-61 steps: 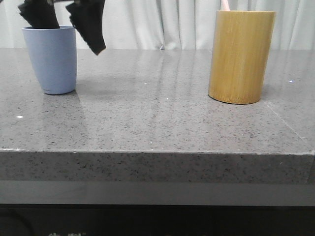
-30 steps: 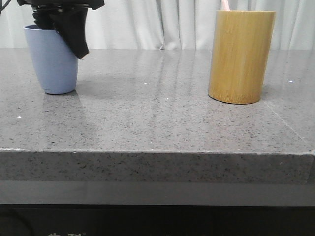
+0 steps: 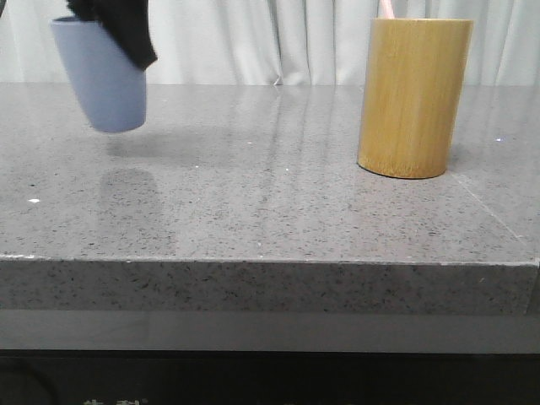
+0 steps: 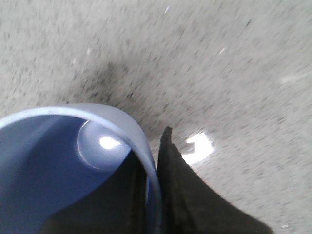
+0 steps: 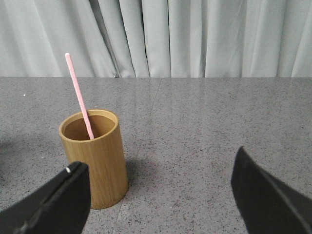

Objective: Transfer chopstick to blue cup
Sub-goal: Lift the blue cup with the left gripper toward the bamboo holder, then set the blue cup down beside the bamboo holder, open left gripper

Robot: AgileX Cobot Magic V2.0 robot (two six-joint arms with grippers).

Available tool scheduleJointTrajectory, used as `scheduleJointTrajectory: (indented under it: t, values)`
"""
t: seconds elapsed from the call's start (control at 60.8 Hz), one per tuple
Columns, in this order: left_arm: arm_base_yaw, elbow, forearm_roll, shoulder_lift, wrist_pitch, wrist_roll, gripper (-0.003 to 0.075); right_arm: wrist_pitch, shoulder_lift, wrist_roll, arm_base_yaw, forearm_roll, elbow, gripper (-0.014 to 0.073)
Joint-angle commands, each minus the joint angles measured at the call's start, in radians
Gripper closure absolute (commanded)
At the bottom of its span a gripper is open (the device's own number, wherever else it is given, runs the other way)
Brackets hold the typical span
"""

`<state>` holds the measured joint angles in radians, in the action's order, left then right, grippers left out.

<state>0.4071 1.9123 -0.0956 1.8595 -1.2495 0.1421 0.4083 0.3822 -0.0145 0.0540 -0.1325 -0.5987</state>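
Gripping the blue cup (image 3: 103,78) by its rim, one finger inside and one outside, the left gripper (image 4: 152,195) holds it tilted above the table (image 3: 270,194), probably to bring it nearer the chopstick (image 5: 79,97), which leans in the bamboo holder (image 5: 95,156); the right gripper (image 5: 161,195) hangs wide open, empty.

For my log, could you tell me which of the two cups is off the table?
The blue cup, tilted and lifted by the left pincer; the bamboo cup stands on the table.
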Motion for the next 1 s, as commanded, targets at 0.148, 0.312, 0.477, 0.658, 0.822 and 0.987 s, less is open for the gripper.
scheduleJointTrajectory:
  t: [0.148,0.312,0.477,0.658,0.822,0.987]
  values:
    - [0.051,0.099,-0.217,-0.053,0.059,-0.001,0.0739,-0.076,0.014,-0.007,-0.006,-0.004,-0.034,-0.0010]
    - [0.134,0.099,-0.232,-0.047,0.138,-0.001,0.0739,-0.076,0.014,-0.007,-0.006,-0.004,-0.034,-0.0010]
    - [0.221,0.099,-0.224,-0.021,0.151,0.001,0.0739,-0.076,0.014,-0.007,-0.006,-0.004,-0.034,-0.0010]
    - [0.286,0.099,-0.130,0.024,0.106,0.001,0.0739,-0.074,0.014,-0.007,-0.006,-0.004,-0.034,-0.0010]
    - [0.298,0.099,-0.055,0.041,0.043,0.001,0.0739,-0.065,0.014,-0.007,-0.006,-0.004,-0.034,-0.0010]
    - [0.298,0.099,-0.032,0.041,0.035,0.001,0.0739,-0.060,0.014,-0.007,-0.006,-0.004,-0.034,-0.0010]
